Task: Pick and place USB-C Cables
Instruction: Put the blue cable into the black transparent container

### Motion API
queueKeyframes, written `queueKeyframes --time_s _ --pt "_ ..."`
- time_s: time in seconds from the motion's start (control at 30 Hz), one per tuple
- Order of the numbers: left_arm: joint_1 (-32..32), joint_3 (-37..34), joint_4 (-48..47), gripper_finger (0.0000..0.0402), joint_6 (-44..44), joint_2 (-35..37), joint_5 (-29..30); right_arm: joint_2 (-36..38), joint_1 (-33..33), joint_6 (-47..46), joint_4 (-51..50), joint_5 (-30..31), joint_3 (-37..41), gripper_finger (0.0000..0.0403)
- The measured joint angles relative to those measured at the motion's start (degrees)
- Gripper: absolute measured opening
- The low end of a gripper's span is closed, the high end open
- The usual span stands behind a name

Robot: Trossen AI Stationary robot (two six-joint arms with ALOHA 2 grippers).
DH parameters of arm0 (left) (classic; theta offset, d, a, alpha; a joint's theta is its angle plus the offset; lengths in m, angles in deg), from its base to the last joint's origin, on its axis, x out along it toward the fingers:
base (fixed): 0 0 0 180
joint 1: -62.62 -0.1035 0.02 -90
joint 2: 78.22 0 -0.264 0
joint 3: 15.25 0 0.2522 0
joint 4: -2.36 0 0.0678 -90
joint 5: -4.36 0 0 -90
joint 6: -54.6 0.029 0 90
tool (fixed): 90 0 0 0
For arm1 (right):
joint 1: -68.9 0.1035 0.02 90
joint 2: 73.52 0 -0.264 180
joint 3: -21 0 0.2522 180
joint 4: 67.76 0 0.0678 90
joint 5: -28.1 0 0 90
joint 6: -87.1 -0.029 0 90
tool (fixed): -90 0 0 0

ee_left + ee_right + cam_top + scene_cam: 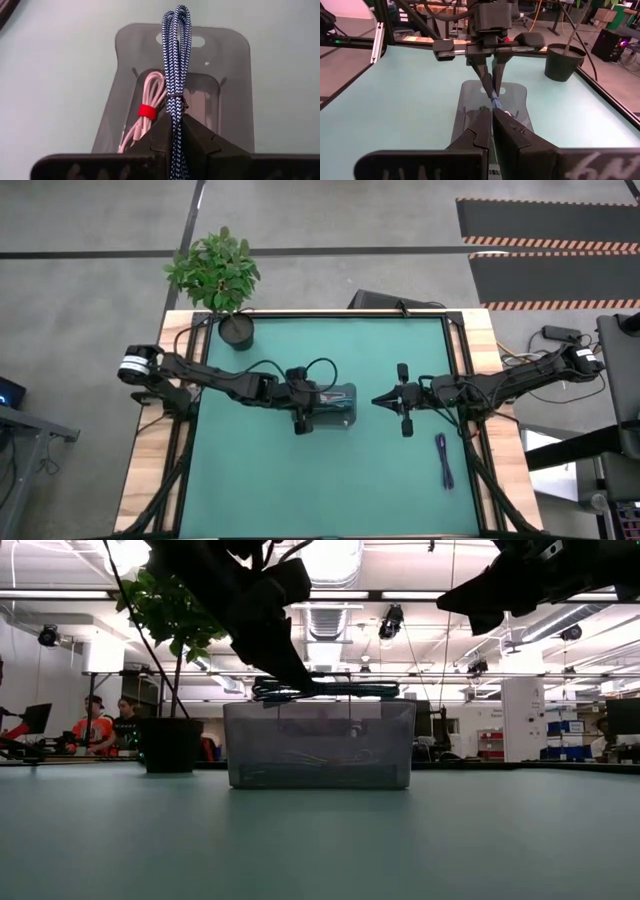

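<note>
Left gripper [175, 132] is clamped on the blue-and-white braided cable [176, 60], and I see it holding that bundle just above the clear bin [344, 406] near the table's [300, 490] middle. Inside the bin lies the pink cable with a red tie [145, 111]. Right gripper [492, 131], fingers together and empty, hangs right of the bin. One purple cable [443, 460] lies on the table's right side.
</note>
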Motion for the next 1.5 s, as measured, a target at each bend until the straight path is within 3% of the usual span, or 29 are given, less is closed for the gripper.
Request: queueKeyframes --time_s 1.5 --pt "0.4 -0.2 -0.6 0.0017 -8.1 -0.8 -3.2 0.0 0.0 -0.4 -0.5 0.0 0.0 0.0009"
